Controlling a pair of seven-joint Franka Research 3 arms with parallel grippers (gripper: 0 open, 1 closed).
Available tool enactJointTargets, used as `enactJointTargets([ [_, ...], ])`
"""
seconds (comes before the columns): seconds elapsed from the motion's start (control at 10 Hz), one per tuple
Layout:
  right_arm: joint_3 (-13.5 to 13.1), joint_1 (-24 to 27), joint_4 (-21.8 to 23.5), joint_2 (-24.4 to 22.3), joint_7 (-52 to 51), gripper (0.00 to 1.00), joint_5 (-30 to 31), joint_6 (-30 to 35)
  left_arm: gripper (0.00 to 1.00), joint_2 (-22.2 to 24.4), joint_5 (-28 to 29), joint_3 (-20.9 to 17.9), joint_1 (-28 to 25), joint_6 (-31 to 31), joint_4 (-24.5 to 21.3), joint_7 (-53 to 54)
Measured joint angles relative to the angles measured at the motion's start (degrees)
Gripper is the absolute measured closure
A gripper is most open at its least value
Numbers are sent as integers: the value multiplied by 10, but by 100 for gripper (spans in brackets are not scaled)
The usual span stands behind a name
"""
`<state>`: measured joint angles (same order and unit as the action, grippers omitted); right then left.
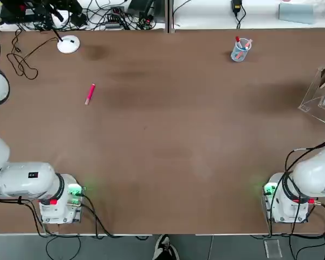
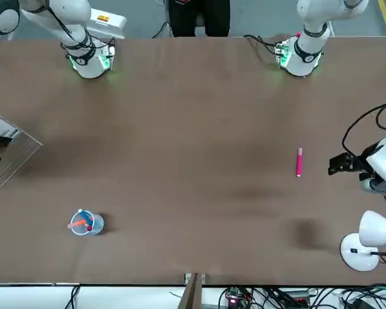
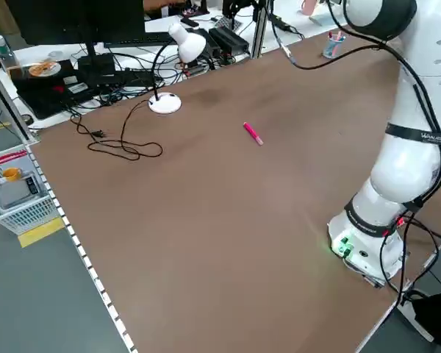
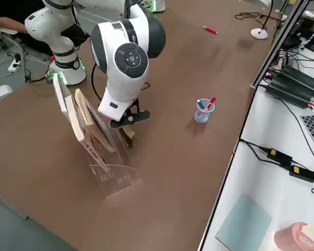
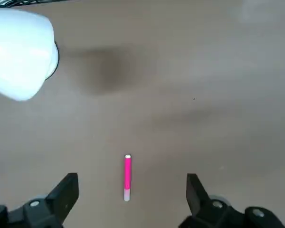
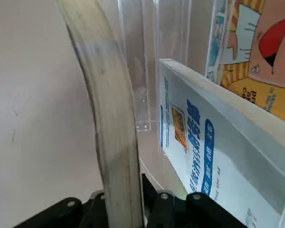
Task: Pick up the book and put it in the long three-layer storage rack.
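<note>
Right gripper (image 6: 126, 209) clamping book (image 6: 104, 123) at rack (image 4: 112, 175).

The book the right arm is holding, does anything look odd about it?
Yes. The book, pinched edge-on in the right hand beside the clear rack, bows in a curve instead of standing flat.

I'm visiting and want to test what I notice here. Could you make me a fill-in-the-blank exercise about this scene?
1. The right tool is shut on the ___ at the clear rack.
2. The left tool hangs open above a ___ marker lying on the table.
3. The small clear cup holds ___.
4. Near the table's edge stands a white ___.

Missing words: book; pink; pens; lamp
</note>
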<state>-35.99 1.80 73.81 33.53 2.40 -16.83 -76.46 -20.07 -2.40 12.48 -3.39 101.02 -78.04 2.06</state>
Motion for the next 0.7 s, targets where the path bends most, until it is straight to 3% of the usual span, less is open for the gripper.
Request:
enactJointTargets([
  [0.7, 0, 2, -2, 11, 14, 82, 2, 7, 0, 116, 0, -3, -21, -23, -102, -21],
])
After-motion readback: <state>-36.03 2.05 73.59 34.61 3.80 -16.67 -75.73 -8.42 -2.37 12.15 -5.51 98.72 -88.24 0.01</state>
